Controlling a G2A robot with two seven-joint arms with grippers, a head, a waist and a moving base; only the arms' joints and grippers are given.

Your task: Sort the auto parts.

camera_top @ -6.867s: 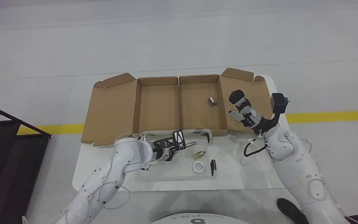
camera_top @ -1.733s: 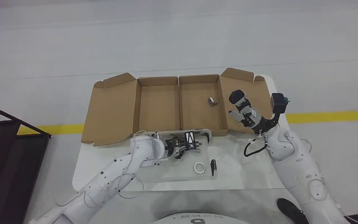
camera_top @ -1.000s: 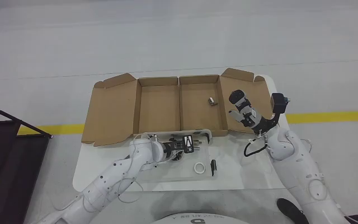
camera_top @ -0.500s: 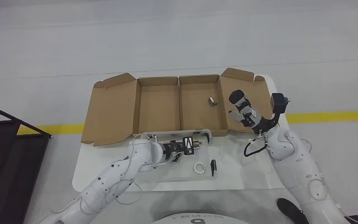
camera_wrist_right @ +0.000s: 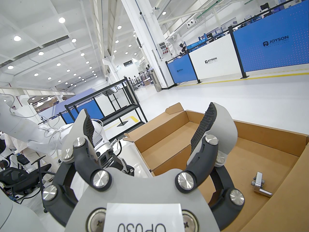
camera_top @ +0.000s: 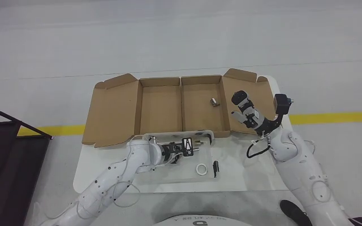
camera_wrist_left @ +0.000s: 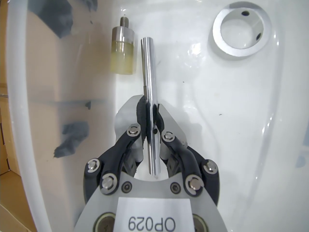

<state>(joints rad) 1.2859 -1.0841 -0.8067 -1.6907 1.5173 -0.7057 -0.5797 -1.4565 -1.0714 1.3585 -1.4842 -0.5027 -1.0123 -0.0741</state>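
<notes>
Jaws of our left gripper (camera_wrist_left: 150,112) are clamped on the rod (camera_wrist_left: 149,80), gripping it past its middle, so the longer end sticks out ahead of the fingers. The rod is low in the white tray (camera_wrist_left: 241,134), on the near side of the table. We cannot tell whether it has left the tray floor. Just beside it lies a plug (camera_wrist_left: 122,49), and a ring (camera_wrist_left: 241,36) sits well apart to the right. The right gripper (camera_wrist_right: 147,119) hangs with its jaws wide open and nothing between them, above the right flap of the box (camera_top: 161,107).

We judge the step in hand to be the pickup of the rod, with the grasp made and the carry not yet begun. The box stands just beyond the tray, and its right compartment holds one small bracket (camera_top: 214,102).

Next we would lift straight up so the rod's free end clears the plug and the tray wall. Then we would carry it far over the box's near wall and lower it into a compartment before letting go. We cannot tell which compartment suits the rod.
</notes>
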